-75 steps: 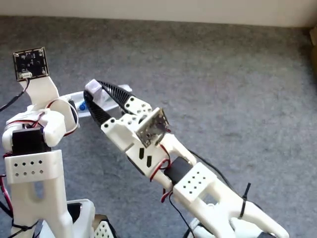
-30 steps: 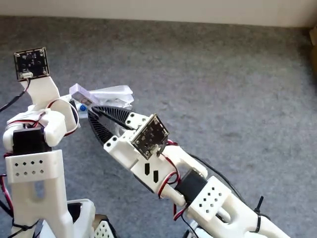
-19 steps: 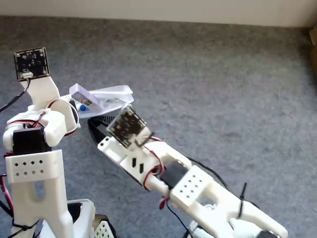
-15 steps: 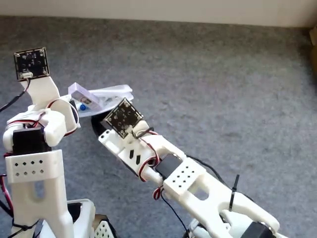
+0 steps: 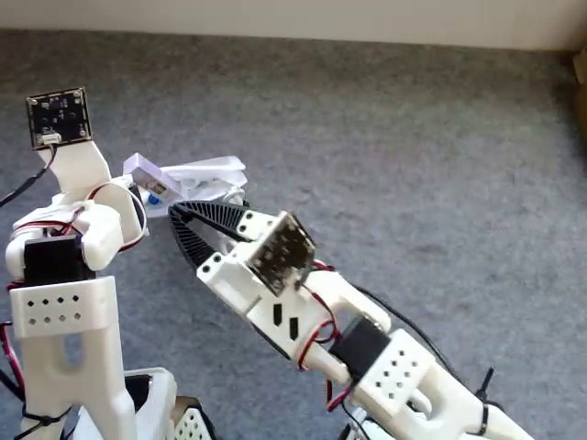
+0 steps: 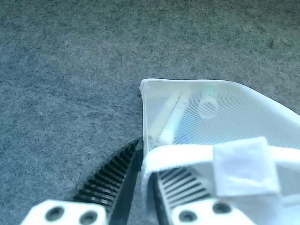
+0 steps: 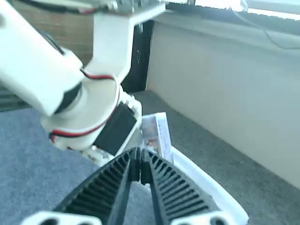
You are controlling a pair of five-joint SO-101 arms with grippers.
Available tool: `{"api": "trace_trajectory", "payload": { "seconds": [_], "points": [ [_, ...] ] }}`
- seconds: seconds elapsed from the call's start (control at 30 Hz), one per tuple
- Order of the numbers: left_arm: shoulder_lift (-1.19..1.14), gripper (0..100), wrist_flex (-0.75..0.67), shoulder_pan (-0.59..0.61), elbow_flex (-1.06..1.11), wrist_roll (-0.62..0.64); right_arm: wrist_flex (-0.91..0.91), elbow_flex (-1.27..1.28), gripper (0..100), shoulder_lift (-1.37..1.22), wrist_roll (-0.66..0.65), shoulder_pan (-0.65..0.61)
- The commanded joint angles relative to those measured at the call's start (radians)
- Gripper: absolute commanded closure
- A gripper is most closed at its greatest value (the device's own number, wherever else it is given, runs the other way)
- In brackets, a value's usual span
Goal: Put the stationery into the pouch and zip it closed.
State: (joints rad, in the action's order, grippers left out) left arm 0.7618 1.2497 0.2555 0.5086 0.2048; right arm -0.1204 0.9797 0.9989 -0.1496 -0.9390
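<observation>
the left gripper (image 6: 147,159) is clamped on the rim of the white translucent mesh pouch (image 6: 211,122), which rests on the grey carpet-like tabletop (image 5: 413,128) with slim white pens (image 6: 171,117) showing through its side. the right gripper (image 7: 139,161), its black ribbed fingers pressed together, sits just beside the pouch's mouth, where a pale lilac rectangular packet (image 5: 147,171) sticks out.

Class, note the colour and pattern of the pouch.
The pouch is white, finely striped mesh; left wrist view shows it best.
</observation>
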Motion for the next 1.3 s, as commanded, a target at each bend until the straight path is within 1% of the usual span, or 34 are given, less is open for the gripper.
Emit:
{"api": "trace_trajectory", "payload": {
  "seconds": [0.0, 0.1, 0.23, 0.33, 0.43, 0.53, 0.67, 0.73, 0.87, 1.03, 1.13, 1.27],
  "points": [
    [0.001, 99, -0.012, -0.022, -0.022, 0.005, 0.002, -0.008, 99.4, 0.015, -0.011, -0.007],
    [0.001, 99, -0.012, -0.022, -0.022, 0.005, 0.012, -0.016, 99.4, -0.104, -0.011, -0.007],
    [0.001, 99, -0.009, -0.024, -0.022, 0.005, 0.179, -0.051, 99.4, -0.323, -0.011, 0.013],
    [0.001, 99, -0.009, -0.022, -0.022, 0.005, 0.216, -0.087, 99.4, -0.424, -0.011, 0.038],
    [0.001, 99, -0.009, -0.022, -0.021, 0.005, 0.216, -0.090, 99.4, -0.390, -0.011, 0.047],
    [0.001, 99, -0.012, -0.022, -0.021, 0.005, 0.209, -0.087, 99.4, -0.292, -0.011, 0.045],
    [0.001, 99, -0.012, -0.022, -0.021, 0.005, 0.119, -0.076, 99.4, -0.209, -0.011, 0.047],
    [0.001, 99, -0.012, -0.024, -0.021, 0.005, 0.125, -0.076, 99.4, -0.225, -0.011, 0.048],
    [0.001, 99, -0.009, -0.024, -0.021, 0.005, 0.143, -0.076, 99.4, -0.357, -0.011, 0.051],
    [0.001, 99, -0.009, -0.024, -0.021, 0.005, 0.143, -0.166, 99.4, -0.490, -0.011, 0.065],
    [0.001, 99, -0.009, -0.024, -0.021, 0.005, 0.143, -0.202, 99.4, -0.507, -0.011, 0.087],
    [0.001, 99, -0.009, -0.022, -0.021, 0.005, 0.140, -0.200, 99.4, -0.450, -0.011, 0.087]
  ]
}}
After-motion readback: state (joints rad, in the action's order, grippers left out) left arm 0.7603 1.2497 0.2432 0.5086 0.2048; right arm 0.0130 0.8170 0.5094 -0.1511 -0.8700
